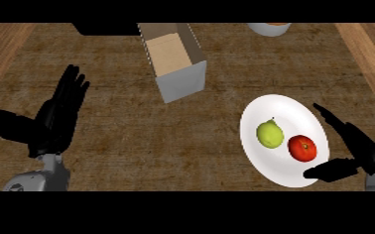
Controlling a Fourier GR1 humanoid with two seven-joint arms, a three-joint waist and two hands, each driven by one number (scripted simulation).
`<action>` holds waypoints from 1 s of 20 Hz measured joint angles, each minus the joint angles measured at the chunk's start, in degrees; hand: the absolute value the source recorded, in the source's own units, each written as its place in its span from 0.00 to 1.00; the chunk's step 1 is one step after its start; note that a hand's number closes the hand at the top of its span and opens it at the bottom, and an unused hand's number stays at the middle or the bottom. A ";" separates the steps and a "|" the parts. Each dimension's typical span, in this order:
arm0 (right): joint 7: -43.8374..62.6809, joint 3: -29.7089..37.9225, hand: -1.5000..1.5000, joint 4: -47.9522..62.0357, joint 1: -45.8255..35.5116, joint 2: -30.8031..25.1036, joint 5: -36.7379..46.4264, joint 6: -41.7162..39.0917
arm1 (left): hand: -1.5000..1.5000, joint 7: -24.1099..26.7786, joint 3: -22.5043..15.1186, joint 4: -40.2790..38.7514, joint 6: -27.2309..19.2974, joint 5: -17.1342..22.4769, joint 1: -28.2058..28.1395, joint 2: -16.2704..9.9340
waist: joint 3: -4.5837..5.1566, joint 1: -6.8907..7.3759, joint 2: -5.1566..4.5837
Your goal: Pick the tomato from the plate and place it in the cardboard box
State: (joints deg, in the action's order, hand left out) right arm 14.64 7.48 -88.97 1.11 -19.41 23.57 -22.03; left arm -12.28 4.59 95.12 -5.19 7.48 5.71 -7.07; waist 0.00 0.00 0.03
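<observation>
- Step in hand: the approach to the pick. The tomato (302, 148) lies on the plate (282, 110), toward its right rim, not yet held.
- Right hand (350, 151) stands at the plate's right rim, spread open, fingers above the tomato's right side and thumb over the plate's near rim. It holds nothing and appears just short of touching the tomato.
- Next move, by judgement: bring fingers and thumb in around the tomato, close on it, lift, then carry it left and away to the box (176, 64).
- The box stands toward the counter's far edge, left of the plate and well apart from it; its top is open, so entry from above looks unobstructed.
- Hazard: a green fruit (270, 133), perhaps a lime, lies just beside the tomato on its left; a wide grasp may nudge it.
- Left hand (62, 110) rests open near the counter's left edge, fingers up.
- A bowl (269, 28) sits at the far edge, only partly seen and off the likely path.
</observation>
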 measured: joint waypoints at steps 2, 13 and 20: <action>0.09 -0.20 0.00 0.22 -0.15 0.63 0.83 0.01 | 0.50 -1.14 -0.58 1.88 -0.37 -0.52 -0.69 0.41 | 0.00 0.00 0.01; -4.27 -0.73 0.00 4.48 0.81 3.34 5.36 1.82 | 0.50 -1.48 0.93 0.68 0.33 -0.78 1.06 0.32 | 0.00 -0.04 -0.01; -6.40 -0.15 1.00 7.63 -1.22 3.44 7.19 2.31 | 0.50 -0.85 0.43 0.80 0.49 -1.59 0.31 1.19 | -0.01 0.00 -0.01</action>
State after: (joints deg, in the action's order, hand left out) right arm 8.24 7.33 -81.34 -0.11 -15.97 30.76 -19.72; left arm -13.13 5.02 95.93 -4.70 5.89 6.03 -5.89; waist 0.00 0.01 0.02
